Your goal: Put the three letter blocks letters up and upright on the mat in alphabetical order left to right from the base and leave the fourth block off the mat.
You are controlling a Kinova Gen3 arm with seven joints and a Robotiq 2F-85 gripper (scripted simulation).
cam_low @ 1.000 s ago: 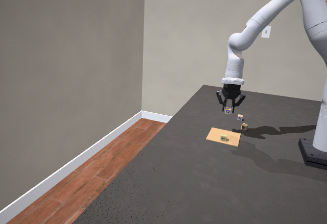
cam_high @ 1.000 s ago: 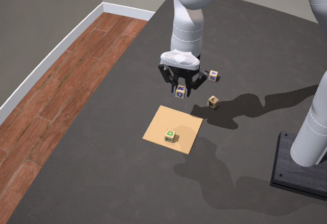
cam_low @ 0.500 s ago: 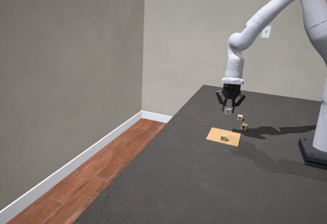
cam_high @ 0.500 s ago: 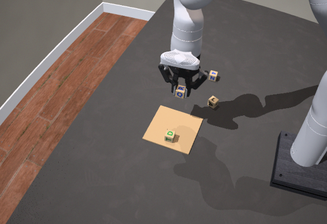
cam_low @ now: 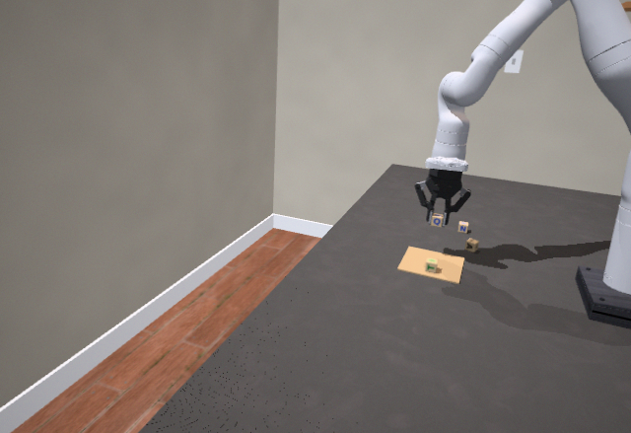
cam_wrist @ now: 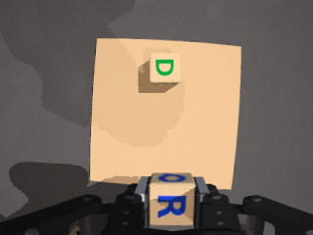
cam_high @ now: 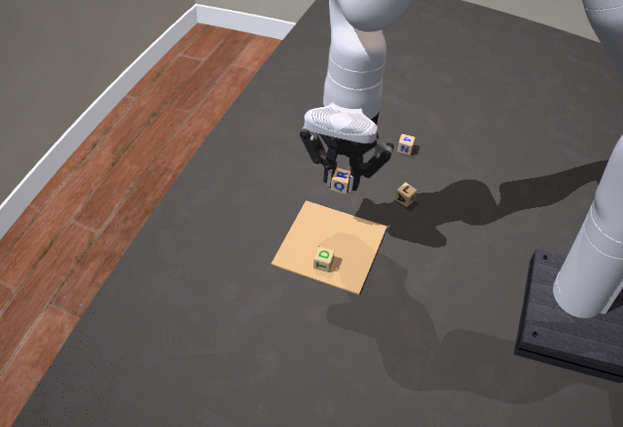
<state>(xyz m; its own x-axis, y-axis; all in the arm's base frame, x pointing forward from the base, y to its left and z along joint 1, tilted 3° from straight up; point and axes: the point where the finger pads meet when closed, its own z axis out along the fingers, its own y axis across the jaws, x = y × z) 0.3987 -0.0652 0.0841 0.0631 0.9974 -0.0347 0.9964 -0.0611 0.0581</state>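
My gripper (cam_high: 340, 184) (cam_low: 438, 221) (cam_wrist: 171, 191) is shut on the R block (cam_high: 342, 177) (cam_low: 437, 220) (cam_wrist: 171, 207), which has a blue R on top and a blue Q on one side. It holds it in the air; in the top view it appears beyond the mat's upper edge. The D block (cam_high: 323, 258) (cam_low: 431, 265) (cam_wrist: 164, 68), green D on top, sits on the tan mat (cam_high: 302, 231) (cam_low: 412, 259) (cam_wrist: 210, 122) near one edge. The L block (cam_high: 406, 194) (cam_low: 472, 245), dark L on top, lies off the mat, turned at an angle.
The fourth block (cam_high: 406, 144) (cam_low: 462, 227), with a blue 4-like mark on top and a blue N on one side, lies off the mat beyond the L block. The robot's base (cam_high: 568, 341) (cam_low: 606, 308) stands at the right. Arm shadows cross the table and part of the mat.
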